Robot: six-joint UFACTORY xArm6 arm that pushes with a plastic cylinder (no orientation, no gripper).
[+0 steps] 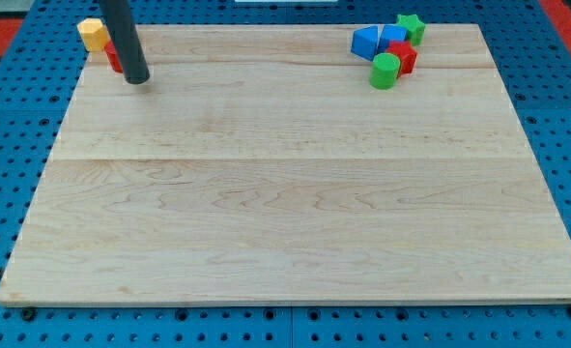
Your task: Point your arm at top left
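Observation:
My tip [137, 79] rests on the wooden board [295, 193] near its top left corner. The dark rod rises from it toward the view's top. Just left of the rod lies a red block [113, 58], partly hidden by the rod, and a yellow block [94, 34] sits at the board's top left edge. The tip is a little below and right of the red block; I cannot tell whether it touches it.
A cluster sits at the board's top right: a blue triangular block [364, 42], a blue block [392, 37], a green star block [411, 27], a red block [403, 57] and a green cylinder [385, 71]. Blue pegboard surrounds the board.

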